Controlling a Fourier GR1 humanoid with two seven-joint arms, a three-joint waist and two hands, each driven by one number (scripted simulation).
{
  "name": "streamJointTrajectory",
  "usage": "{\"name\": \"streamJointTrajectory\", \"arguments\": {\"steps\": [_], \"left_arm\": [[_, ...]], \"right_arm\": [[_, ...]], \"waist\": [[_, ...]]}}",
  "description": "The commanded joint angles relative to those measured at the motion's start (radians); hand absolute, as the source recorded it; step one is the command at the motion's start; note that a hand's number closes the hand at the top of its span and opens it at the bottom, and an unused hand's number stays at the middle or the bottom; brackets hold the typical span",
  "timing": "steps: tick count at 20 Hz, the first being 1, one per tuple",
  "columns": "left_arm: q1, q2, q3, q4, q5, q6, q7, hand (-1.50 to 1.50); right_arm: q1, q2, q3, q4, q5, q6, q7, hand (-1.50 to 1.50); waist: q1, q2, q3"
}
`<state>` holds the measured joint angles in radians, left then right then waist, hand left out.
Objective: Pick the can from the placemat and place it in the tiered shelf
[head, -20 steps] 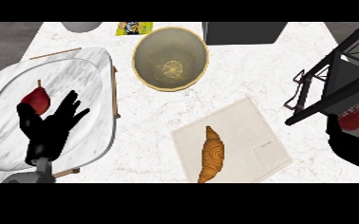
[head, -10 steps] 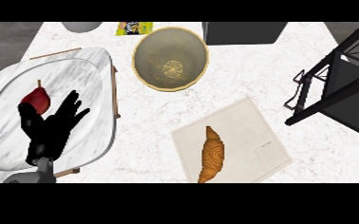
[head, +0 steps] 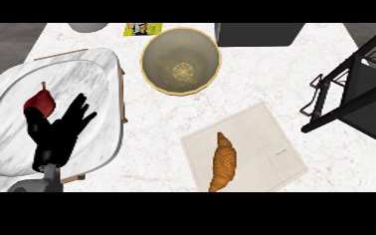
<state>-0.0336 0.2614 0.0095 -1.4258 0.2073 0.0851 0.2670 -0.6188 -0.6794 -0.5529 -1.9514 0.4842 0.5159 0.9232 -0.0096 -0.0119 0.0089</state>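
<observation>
Oddly, no can shows: only a golden croissant [head: 223,162] lies on the pale square placemat [head: 273,134], with the black wire tiered shelf [head: 345,97] at the right. Left robot hand [head: 57,129] rests spread over the marble plate [head: 95,129], beside a red pear [head: 40,101].

Single head cam, steep top-down on the counter [head: 242,104], placemat [head: 246,147] near centre, shelf [head: 345,94] clipped at right edge, left hand [head: 55,132] entering from bottom-left; no second view.
</observation>
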Motion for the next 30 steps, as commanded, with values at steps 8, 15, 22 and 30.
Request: {"name": "streamJointTrajectory", "arguments": {"steps": [8,15,22,30], "left_arm": [[-0.032,-0.022,0.005,0.133,-0.008,-0.051,-0.032,0.00],[0.031,-0.023,-0.004,0.050,-0.015,-0.056,-0.006,0.00],[0.031,-0.042,0.006,0.021,-0.013,-0.044,0.024,0.00],[0.038,-0.070,0.008,0.038,-0.035,-0.027,0.020,0.00]], "right_arm": [[-0.007,-0.109,0.007,0.240,0.028,-0.012,-0.108,1.50],[0.099,-0.112,-0.027,0.374,0.089,-0.137,-0.318,1.50],[0.047,-0.108,0.030,0.498,0.108,-0.222,-0.410,1.50],[0.135,-0.178,-0.023,0.458,0.054,-0.127,-0.449,1.50]], "waist": [[0.015,0.016,-0.010],[0.015,0.015,-0.008],[0.026,0.015,-0.009],[0.007,0.011,-0.009]]}}
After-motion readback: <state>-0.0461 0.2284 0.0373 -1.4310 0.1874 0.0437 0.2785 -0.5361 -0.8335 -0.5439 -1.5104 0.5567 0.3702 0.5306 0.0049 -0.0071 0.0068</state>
